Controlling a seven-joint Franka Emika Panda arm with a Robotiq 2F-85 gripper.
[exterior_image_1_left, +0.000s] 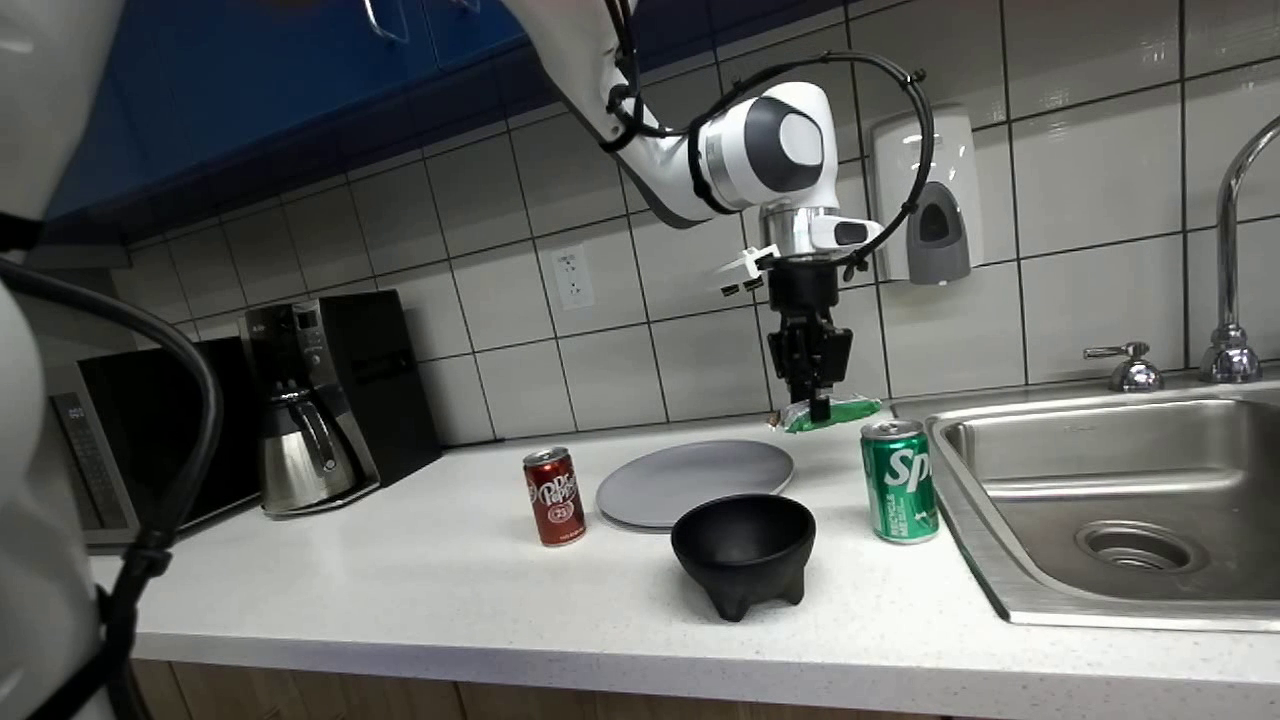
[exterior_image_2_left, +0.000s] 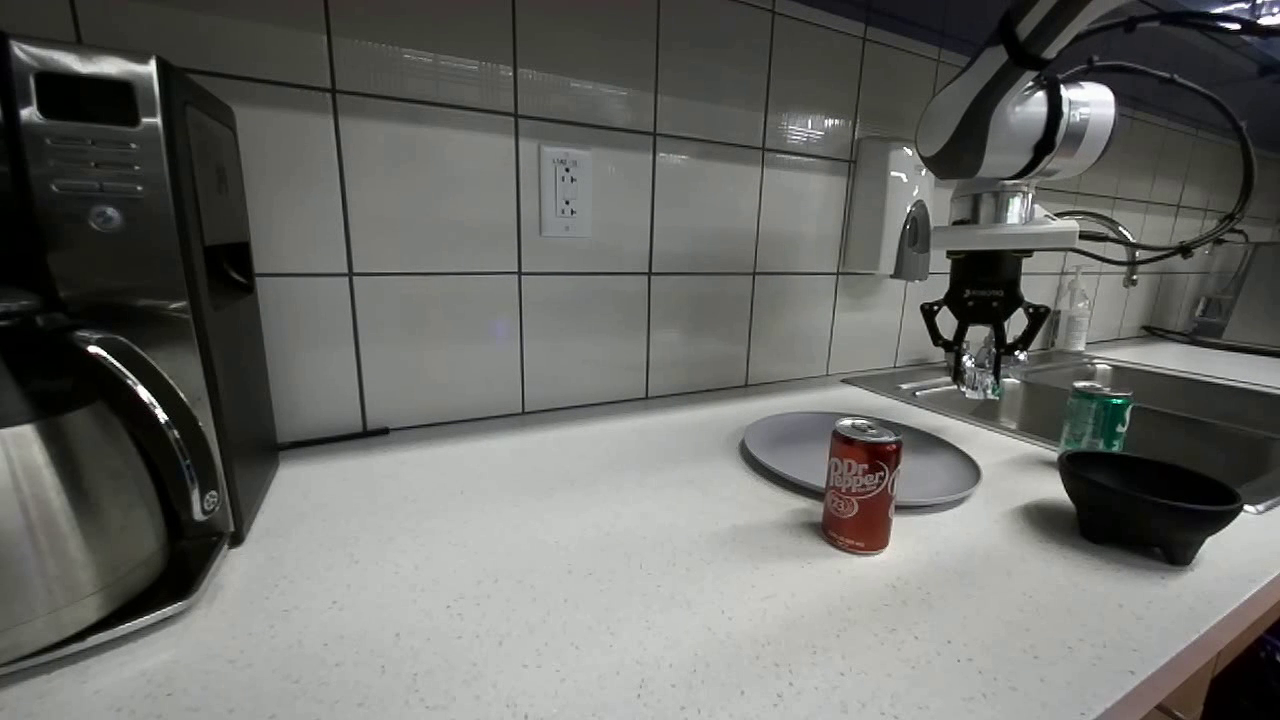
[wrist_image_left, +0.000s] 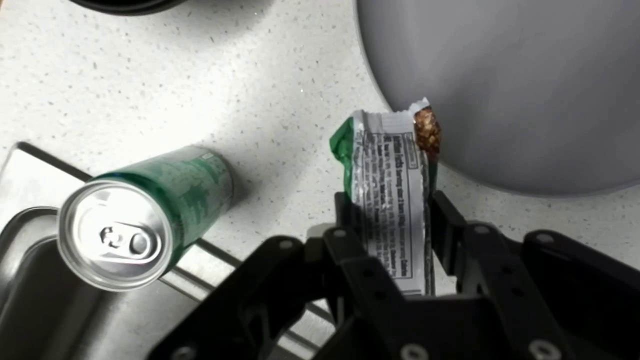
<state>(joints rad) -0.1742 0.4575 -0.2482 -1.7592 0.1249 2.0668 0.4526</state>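
My gripper (exterior_image_1_left: 820, 405) is shut on a wrapped snack bar (exterior_image_1_left: 853, 411) with a green and silver wrapper. It holds the bar level above the counter, between the plate and the sink. In the wrist view the bar (wrist_image_left: 387, 165) lies between the two fingers (wrist_image_left: 391, 207), its white nutrition label facing the camera. A grey plate (exterior_image_1_left: 650, 490) lies beneath and to one side. A green Sprite can (exterior_image_1_left: 898, 485) stands upright near the sink edge. A red Dr Pepper can (exterior_image_2_left: 861, 490) stands upright beside the plate. A black footed bowl (exterior_image_1_left: 742, 560) stands in front of the plate.
A steel sink (exterior_image_1_left: 965, 470) with a faucet (exterior_image_1_left: 1228, 270) adjoins the counter (exterior_image_1_left: 420, 590). A coffee maker (exterior_image_1_left: 380, 390) and a microwave (exterior_image_1_left: 100, 430) stand at the far end. A soap dispenser (exterior_image_1_left: 925, 200) hangs on the tiled wall behind the arm.
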